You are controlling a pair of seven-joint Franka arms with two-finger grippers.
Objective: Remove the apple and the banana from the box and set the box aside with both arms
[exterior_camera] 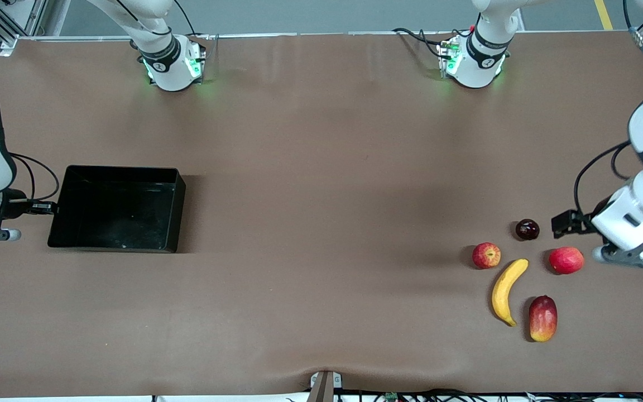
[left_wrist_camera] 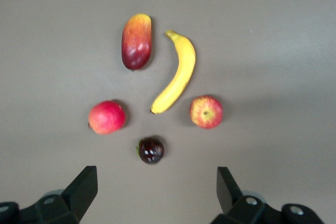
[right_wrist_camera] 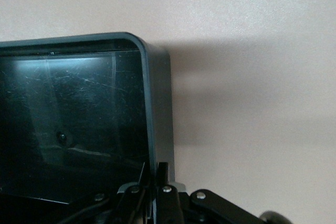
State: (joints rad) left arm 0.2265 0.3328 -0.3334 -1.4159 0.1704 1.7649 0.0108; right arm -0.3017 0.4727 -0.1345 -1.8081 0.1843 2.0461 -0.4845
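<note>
The yellow banana (exterior_camera: 508, 290) and the red-and-yellow apple (exterior_camera: 486, 255) lie on the table toward the left arm's end. Both show in the left wrist view, the banana (left_wrist_camera: 178, 74) and the apple (left_wrist_camera: 206, 112). My left gripper (exterior_camera: 565, 223) is open and empty, high above the table beside the dark plum; its fingers (left_wrist_camera: 86, 187) stand wide apart. The black box (exterior_camera: 179, 212) sits toward the right arm's end and holds nothing. My right gripper (exterior_camera: 48, 208) is shut on the box's end wall (right_wrist_camera: 147, 93), one finger inside and one outside (right_wrist_camera: 158, 174).
A dark plum (exterior_camera: 527, 229), a plain red round fruit (exterior_camera: 566, 260) and a red-and-yellow mango (exterior_camera: 543, 318) lie around the banana. They also show in the left wrist view: the plum (left_wrist_camera: 151, 149), the red fruit (left_wrist_camera: 107, 117), the mango (left_wrist_camera: 137, 40). Brown cloth covers the table.
</note>
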